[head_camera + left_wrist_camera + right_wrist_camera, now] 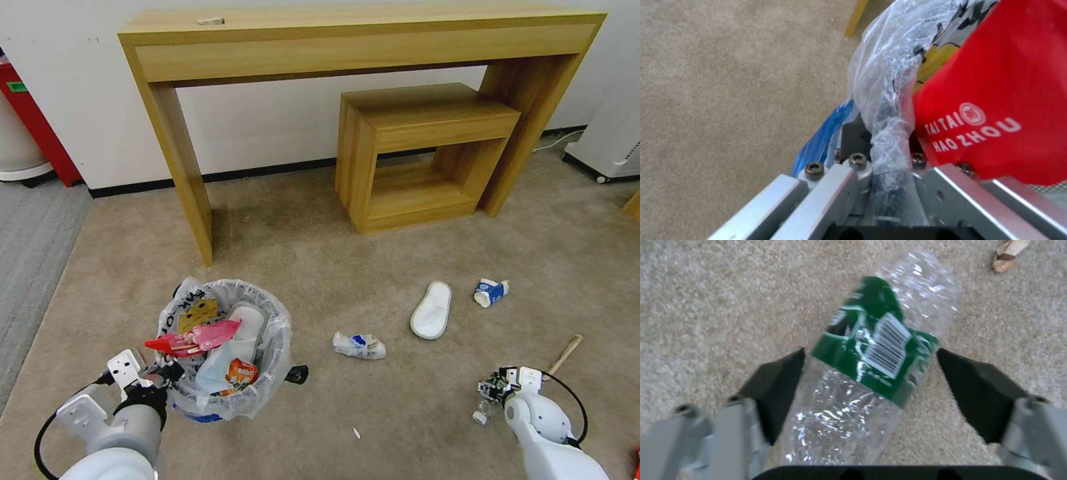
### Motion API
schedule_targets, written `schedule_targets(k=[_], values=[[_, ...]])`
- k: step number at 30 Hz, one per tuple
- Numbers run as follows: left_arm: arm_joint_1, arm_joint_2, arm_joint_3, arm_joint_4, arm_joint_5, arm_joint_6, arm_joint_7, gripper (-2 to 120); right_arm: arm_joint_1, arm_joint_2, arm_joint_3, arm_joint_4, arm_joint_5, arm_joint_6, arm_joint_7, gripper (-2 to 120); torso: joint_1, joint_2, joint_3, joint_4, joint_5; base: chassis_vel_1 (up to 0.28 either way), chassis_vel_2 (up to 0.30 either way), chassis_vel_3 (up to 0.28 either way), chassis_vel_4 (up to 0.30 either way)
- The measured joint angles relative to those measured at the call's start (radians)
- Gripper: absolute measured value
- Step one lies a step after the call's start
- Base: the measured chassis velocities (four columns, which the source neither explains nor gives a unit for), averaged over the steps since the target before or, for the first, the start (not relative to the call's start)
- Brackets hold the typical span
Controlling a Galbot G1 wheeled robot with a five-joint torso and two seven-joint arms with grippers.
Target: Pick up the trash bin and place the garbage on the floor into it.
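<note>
Head view, lower left: left gripper (162,375) clamped on bin (227,350) rim, half full. Lower right: right gripper (869,373) wide open astride bottle (871,373). Slipper (431,310), cup (491,292), stick (565,355) left on carpet.

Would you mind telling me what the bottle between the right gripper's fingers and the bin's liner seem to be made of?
The bottle looks like thin clear plastic: crumpled, glinting, with a glossy green label. The trash bin liner, pinched by the left gripper, looks like thin, wrinkled, see-through plastic film. The right gripper straddles the bottle, open.
</note>
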Motion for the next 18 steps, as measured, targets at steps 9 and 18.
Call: schedule_targets(k=[9,18], values=[[0.016,-0.004,-0.001,-0.009,0.000,-0.005,0.001,0,-0.013,0.005,-0.001,-0.010,-0.030,0.029,-0.020,41,0.000,0.000,0.000,0.0000,-0.0001,0.000,0.000,0.000,0.000],[0.019,-0.013,0.011,-0.011,0.013,-0.010,0.001,0,-0.066,-0.009,-0.003,0.076,0.000,0.118,-0.060,7,0.000,0.000,0.000,-0.0002,0.0007,0.000,0.000,0.000,0.000]])
